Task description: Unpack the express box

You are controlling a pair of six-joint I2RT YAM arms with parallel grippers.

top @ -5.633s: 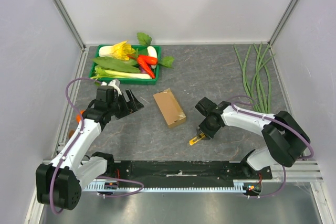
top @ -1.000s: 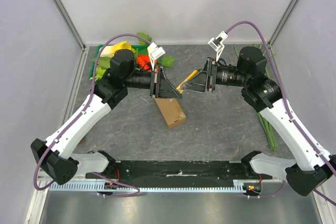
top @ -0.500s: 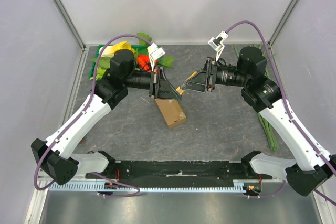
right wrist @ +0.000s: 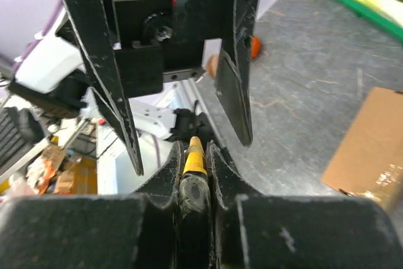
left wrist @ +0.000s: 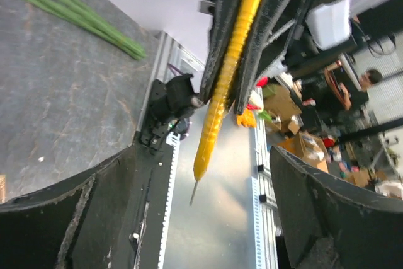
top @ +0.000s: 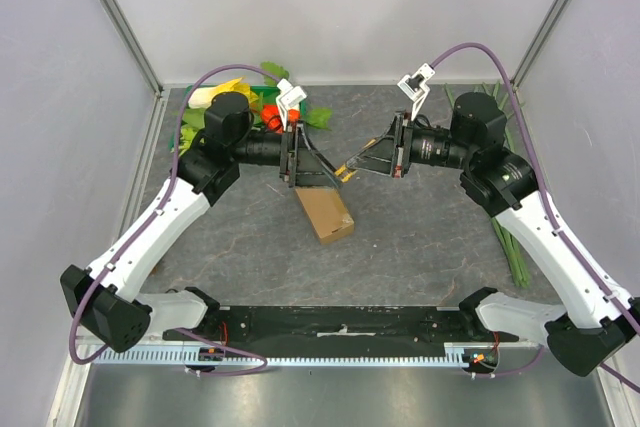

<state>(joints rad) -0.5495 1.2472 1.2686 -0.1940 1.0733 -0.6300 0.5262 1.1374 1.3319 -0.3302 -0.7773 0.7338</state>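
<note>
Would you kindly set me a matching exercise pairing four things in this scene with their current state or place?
1 left gripper
2 right gripper
3 express box
4 long green beans

a closed, lying on the table
b open
c shut on the yellow tool
d loose along the table's right side

Pairs: 1-b, 2-c, 3-a, 4-d

A dark grey, stone-veined tabletop (top: 420, 247) fills the centre of the top view. Plain pale walls (top: 330, 7) enclose it at the back and both sides, with aluminium posts (top: 118, 19) slanting in the upper corners. Light falls soft and even.
</note>
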